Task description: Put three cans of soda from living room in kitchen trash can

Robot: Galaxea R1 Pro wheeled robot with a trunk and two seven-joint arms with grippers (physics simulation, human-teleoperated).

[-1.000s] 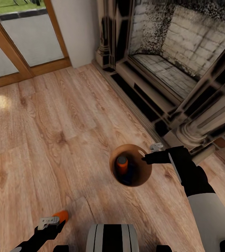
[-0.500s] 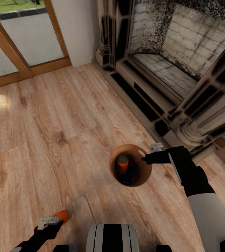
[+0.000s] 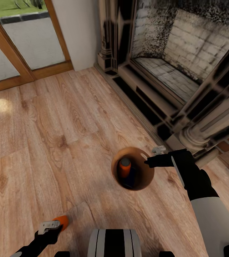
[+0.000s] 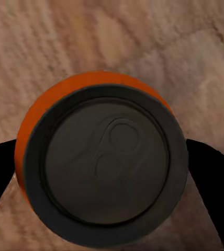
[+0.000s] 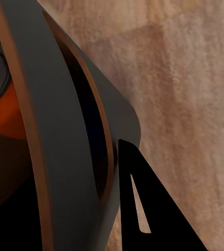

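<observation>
Left end effector point(image 3: 54, 225) is clenched on the light, rigid, slick orange can point(image 4: 99, 157), gripped across its sidewall. Right end effector point(image 3: 151, 157) is clamped on the trash can point(image 3: 147, 176) rim.

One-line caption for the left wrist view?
Left pincer grips an orange soda can by its sides, above the wood plank floor.

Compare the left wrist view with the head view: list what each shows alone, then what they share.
Left wrist alone: the held orange can's dark top with its pull tab, seen end-on between two black fingers.
Head alone: the bin with an orange can inside, the right gripper at its rim, the fireplace.
Shared: the held orange can, the left gripper, the plank floor.
</observation>
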